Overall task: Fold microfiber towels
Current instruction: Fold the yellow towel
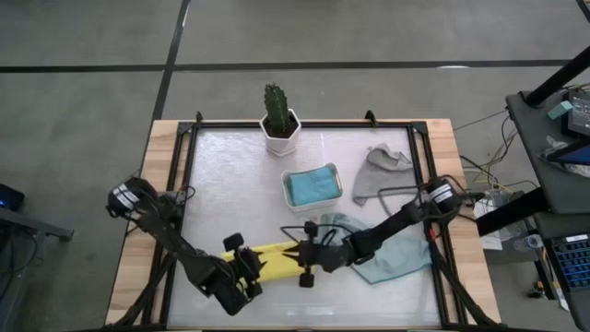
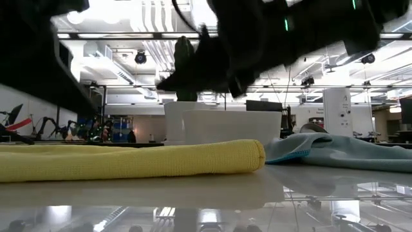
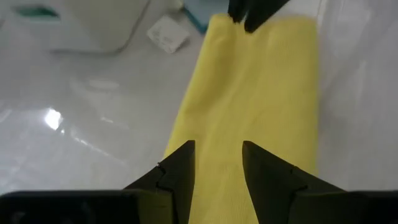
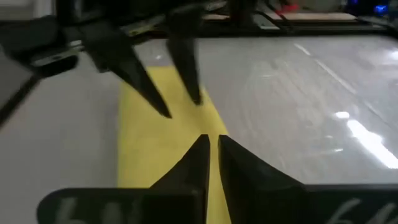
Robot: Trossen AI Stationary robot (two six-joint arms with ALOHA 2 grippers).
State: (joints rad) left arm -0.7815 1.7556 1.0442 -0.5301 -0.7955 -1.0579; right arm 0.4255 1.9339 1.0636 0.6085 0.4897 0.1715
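A yellow towel lies folded into a long strip near the table's front edge, flat on the table in the low view. My left gripper stands open just above the strip's left end. My right gripper is shut just above its right end and holds nothing. From the left wrist view, my right gripper shows over the strip's far end. A pale teal towel lies rumpled under the right arm. A blue towel lies in a white tray. A grey towel is crumpled at the far right.
A cactus in a white pot stands at the far middle. The white tray sits just behind the yellow strip. Black frame rails run along the table's sides. Bare table lies at the far left.
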